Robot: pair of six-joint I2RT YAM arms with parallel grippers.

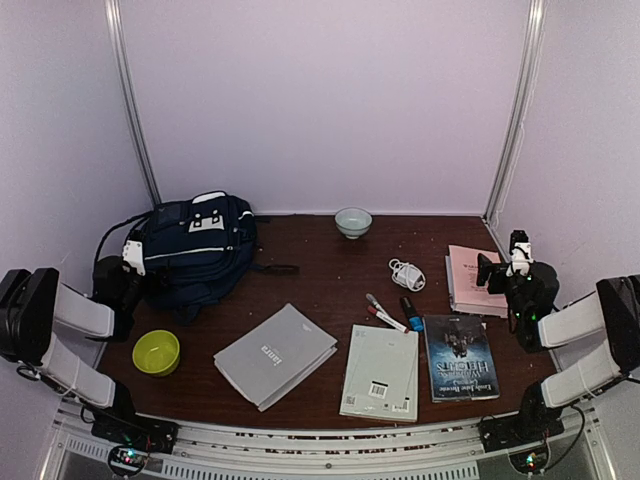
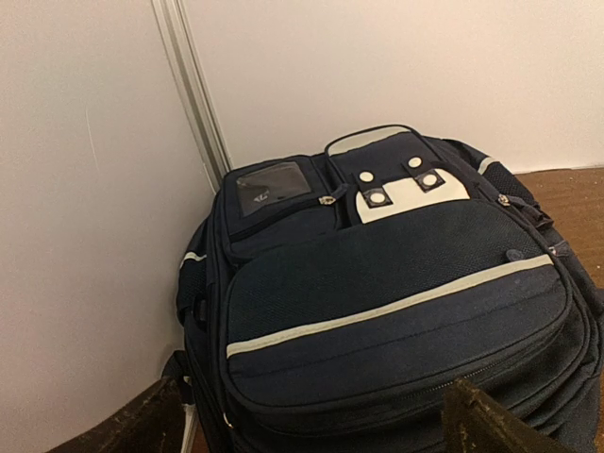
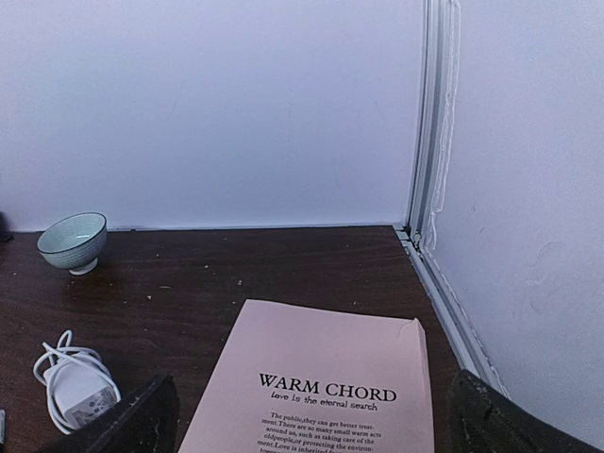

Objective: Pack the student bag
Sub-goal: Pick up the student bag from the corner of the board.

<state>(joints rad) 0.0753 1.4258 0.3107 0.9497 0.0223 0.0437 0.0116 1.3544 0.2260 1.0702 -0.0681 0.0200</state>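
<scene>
Now, left jaws stand wide apart with the student bag (image 2: 396, 293) just ahead of them; right jaws gape too, holding nothing, a pink book (image 3: 321, 377) just ahead on the bench (image 3: 283, 264).

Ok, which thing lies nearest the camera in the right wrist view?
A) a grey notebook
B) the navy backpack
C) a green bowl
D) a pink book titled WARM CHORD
D: the pink book fills the bottom middle of the right wrist view, with WARM CHORD printed on its cover.
</scene>
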